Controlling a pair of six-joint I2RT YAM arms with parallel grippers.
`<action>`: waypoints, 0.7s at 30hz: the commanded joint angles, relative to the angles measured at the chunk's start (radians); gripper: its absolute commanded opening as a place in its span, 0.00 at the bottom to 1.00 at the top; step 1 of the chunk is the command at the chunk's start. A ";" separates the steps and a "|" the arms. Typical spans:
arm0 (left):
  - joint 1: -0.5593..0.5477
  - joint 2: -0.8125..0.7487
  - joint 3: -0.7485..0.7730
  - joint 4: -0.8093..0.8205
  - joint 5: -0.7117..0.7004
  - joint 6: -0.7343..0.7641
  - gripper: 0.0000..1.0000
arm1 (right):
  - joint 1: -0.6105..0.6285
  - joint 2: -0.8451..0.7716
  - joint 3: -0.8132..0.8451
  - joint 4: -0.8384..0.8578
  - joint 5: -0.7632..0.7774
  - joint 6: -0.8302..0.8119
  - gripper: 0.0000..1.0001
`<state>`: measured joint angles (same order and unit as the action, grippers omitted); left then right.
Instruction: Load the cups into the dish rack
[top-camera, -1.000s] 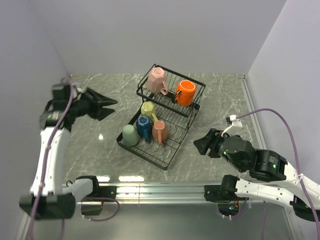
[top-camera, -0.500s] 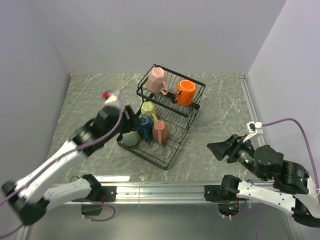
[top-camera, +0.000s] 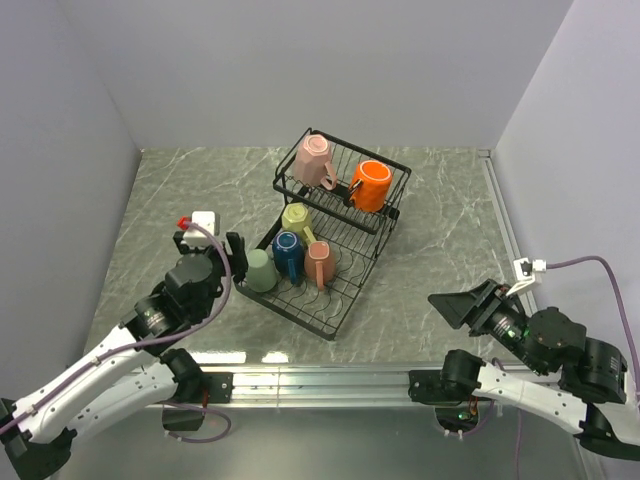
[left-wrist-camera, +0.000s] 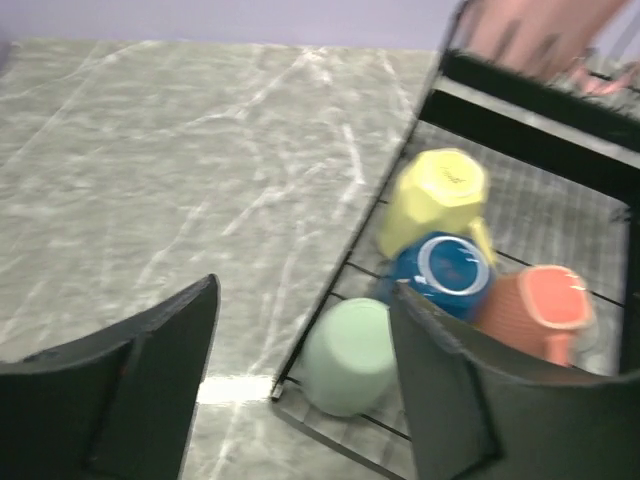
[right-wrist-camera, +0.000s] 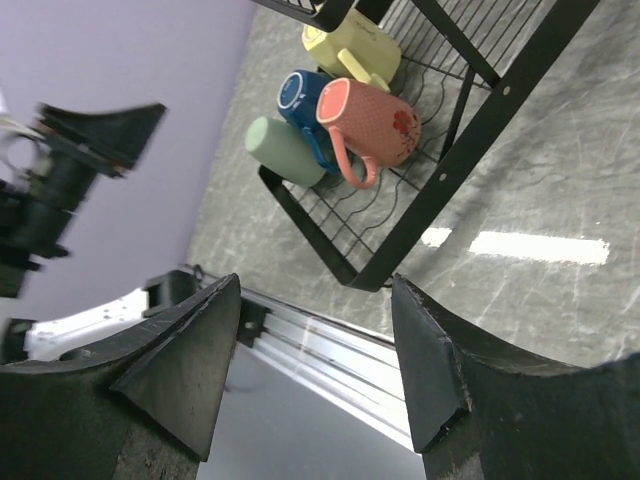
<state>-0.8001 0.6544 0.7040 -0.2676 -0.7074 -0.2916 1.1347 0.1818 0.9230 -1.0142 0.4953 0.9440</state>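
The black dish rack (top-camera: 345, 295) stands mid-table. Its raised basket holds a pink mug (top-camera: 316, 160) and an orange mug (top-camera: 371, 185). Its flat tray holds a yellow-green mug (top-camera: 297, 217), a blue mug (top-camera: 288, 251), a pale green mug (top-camera: 260, 271) and a salmon mug (top-camera: 320, 263). My left gripper (top-camera: 234, 256) is open and empty, just left of the pale green mug (left-wrist-camera: 347, 356), which lies between its fingers (left-wrist-camera: 150, 380) in the left wrist view. My right gripper (top-camera: 447, 305) is open and empty, to the right of the rack near the front edge. The right wrist view shows the tray mugs (right-wrist-camera: 370, 122) beyond the rack's corner (right-wrist-camera: 450, 190).
Grey walls close the table on the left, back and right. A metal rail (top-camera: 320, 380) runs along the near edge with both arm bases. The marble tabletop (top-camera: 180, 190) lies left of the rack and more of it (top-camera: 450, 220) right of it.
My left arm has turned its gripper and lowered it a little at the rack's left side. My right arm has drawn back toward the near right corner.
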 joint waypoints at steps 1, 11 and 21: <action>-0.001 -0.079 -0.058 0.117 -0.109 0.060 0.77 | 0.005 -0.027 -0.003 -0.021 0.006 0.052 0.69; 0.019 -0.150 -0.146 0.102 -0.139 -0.001 0.85 | 0.005 -0.087 0.016 -0.060 -0.029 0.090 0.68; 0.052 -0.185 -0.158 0.053 -0.124 -0.037 0.85 | 0.000 -0.117 0.020 -0.127 -0.015 0.127 0.69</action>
<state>-0.7563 0.4900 0.5522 -0.2085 -0.8207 -0.3050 1.1343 0.0807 0.9237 -1.1248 0.4622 1.0485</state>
